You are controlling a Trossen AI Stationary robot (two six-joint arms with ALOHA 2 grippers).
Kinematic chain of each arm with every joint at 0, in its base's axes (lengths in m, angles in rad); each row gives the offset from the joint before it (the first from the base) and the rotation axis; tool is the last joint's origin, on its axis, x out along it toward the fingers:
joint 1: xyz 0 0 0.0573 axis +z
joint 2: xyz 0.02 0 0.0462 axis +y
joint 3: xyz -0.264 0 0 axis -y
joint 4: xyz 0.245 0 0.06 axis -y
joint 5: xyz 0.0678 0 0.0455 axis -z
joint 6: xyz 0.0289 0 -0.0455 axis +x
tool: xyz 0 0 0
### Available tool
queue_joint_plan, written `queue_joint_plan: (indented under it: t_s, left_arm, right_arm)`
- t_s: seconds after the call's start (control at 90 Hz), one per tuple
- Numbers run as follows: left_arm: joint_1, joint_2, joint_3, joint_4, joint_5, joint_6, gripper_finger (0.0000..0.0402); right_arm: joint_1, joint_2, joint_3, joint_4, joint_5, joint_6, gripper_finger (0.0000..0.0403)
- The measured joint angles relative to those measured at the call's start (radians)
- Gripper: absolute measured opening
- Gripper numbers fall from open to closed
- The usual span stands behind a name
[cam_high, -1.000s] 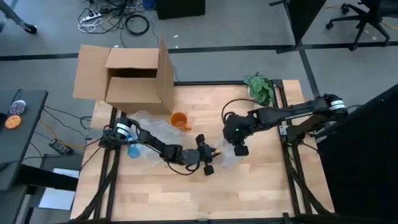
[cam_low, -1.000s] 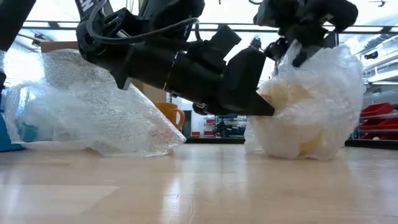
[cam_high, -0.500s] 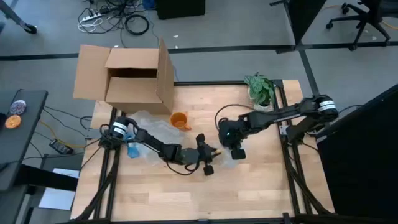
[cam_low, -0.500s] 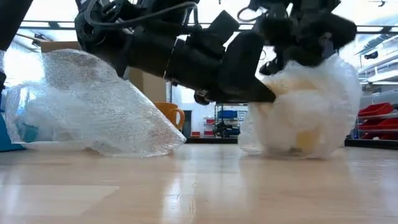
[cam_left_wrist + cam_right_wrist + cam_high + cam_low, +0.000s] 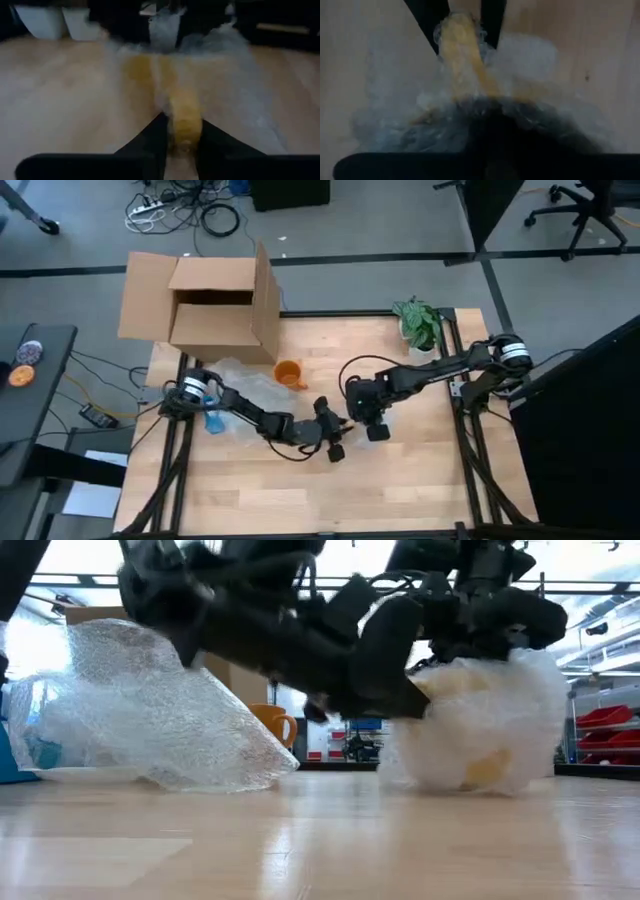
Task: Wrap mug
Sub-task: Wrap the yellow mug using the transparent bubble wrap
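Since the earlier frames we see the right gripper [image 5: 362, 412] slide toward the left side of the table [image 5: 400, 480], closing on the left gripper [image 5: 338, 430] near the middle.

From the high view, both grippers meet just in front of the table's centre, over a mug bundled in bubble wrap [image 5: 352, 420]. An orange mug [image 5: 287, 372] stands bare toward the far edge, near the cardboard box [image 5: 215, 305] that overhangs the far left corner. A loose bubble wrap sheet [image 5: 232, 395] lies along the left side under the left arm. A potted plant [image 5: 418, 322] sits at the far right corner. We see open wood along the whole near edge and across the right half.

At table height, the wrapped bundle [image 5: 485, 730] rests on the wood, right of the loose sheet [image 5: 150, 710], with clear board between them and in front. The orange mug [image 5: 272, 722] shows behind.

From the left wrist, dark fingers [image 5: 155, 135] clench on a yellow, wrap-covered part of the bundle [image 5: 185, 117].

From the right wrist, the bundle [image 5: 470, 85] fills the view; we cannot tell whether this gripper is clenched or released.
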Motion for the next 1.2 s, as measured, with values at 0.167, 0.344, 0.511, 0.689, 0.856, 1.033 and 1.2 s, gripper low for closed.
queue_joint_plan:
  t_s: [0.167,0.344,0.511,0.689,0.856,1.033,1.2]
  left_arm:
    - [0.023,0.041,0.072,0.010,0.052,0.018,0.0146]
    - [0.012,-0.049,0.081,-0.097,0.056,0.212,0.0206]
    - [-0.021,-0.225,0.082,-0.389,0.045,0.268,0.0224]
    - [-0.059,-0.323,0.086,-0.380,0.013,0.278,0.0224]
    - [-0.068,-0.227,0.081,-0.186,-0.077,0.233,0.0224]
    - [-0.087,-0.111,0.085,-0.011,-0.224,0.164,0.0223]
    - [-0.134,-0.067,0.087,0.061,-0.345,0.194,0.0223]
  right_arm:
    - [0.000,-0.019,-0.003,-0.077,0.001,0.016,0.0057]
    - [0.003,-0.013,0.001,-0.126,0.044,0.052,0.0057]
    - [0.012,-0.011,0.001,-0.109,0.050,0.062,0.0057]
    - [0.013,-0.011,0.000,-0.089,0.050,0.062,0.0057]
    - [0.011,-0.011,-0.004,-0.098,0.052,0.060,0.0057]
    - [0.005,-0.011,-0.004,-0.118,0.070,0.104,0.0057]
    - [0.003,-0.011,-0.002,-0.100,0.073,0.118,0.0059]
